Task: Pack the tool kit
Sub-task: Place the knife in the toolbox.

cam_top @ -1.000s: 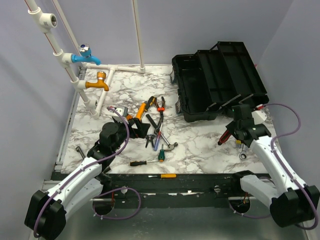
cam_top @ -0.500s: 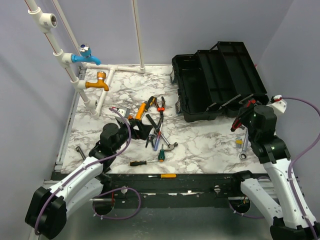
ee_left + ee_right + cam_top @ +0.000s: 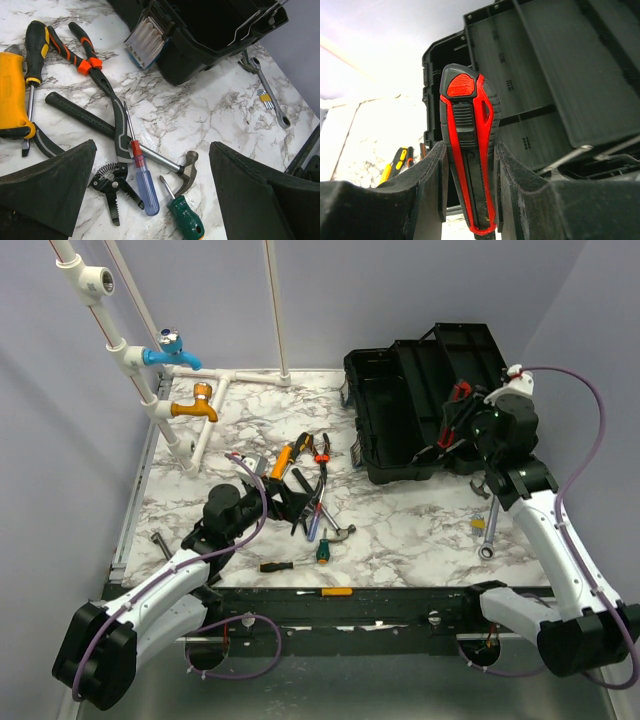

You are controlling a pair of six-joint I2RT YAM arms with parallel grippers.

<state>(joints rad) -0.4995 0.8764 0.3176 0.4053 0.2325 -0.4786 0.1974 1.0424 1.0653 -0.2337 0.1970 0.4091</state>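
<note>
While the right gripper (image 3: 470, 150) clamps a red-black knife (image 3: 467, 110) upright between its closed-in fingers, it hangs over the open toolbox (image 3: 390, 468), upper right of the top view. Left gripper (image 3: 152, 147): jaws spread wide, holding nothing, above loose tools at table (image 3: 400, 530) centre: hammer (image 3: 80, 115), pliers (image 3: 89, 64), screwdrivers (image 3: 145, 187). Wrench (image 3: 488, 535): lower right, apart from the toolbox.
</note>
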